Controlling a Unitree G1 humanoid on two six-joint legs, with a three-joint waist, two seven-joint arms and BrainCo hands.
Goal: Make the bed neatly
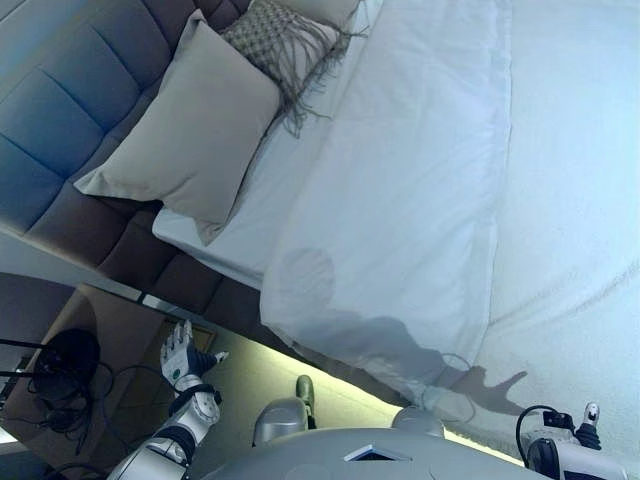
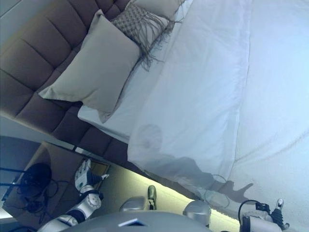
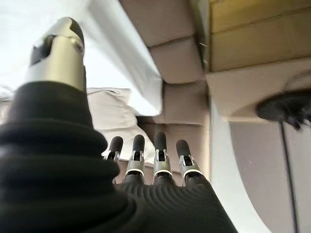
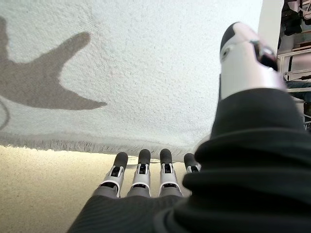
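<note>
The bed carries a white duvet (image 1: 420, 180) folded back over a textured white blanket (image 1: 580, 200). A large beige pillow (image 1: 190, 120) leans on the padded headboard (image 1: 60, 110), with a grey fringed cushion (image 1: 285, 45) beside it. My left hand (image 1: 182, 355) hangs open by the bed's side near the nightstand, its fingers (image 3: 146, 155) straight and holding nothing. My right hand (image 2: 275, 212) hovers open at the blanket's fringed edge (image 4: 97, 145), touching no cloth.
A brown nightstand (image 1: 110, 340) stands beside the bed with a black lamp base (image 1: 65, 360) and cords on it. A lit strip of floor (image 1: 300, 370) runs along the bed's side.
</note>
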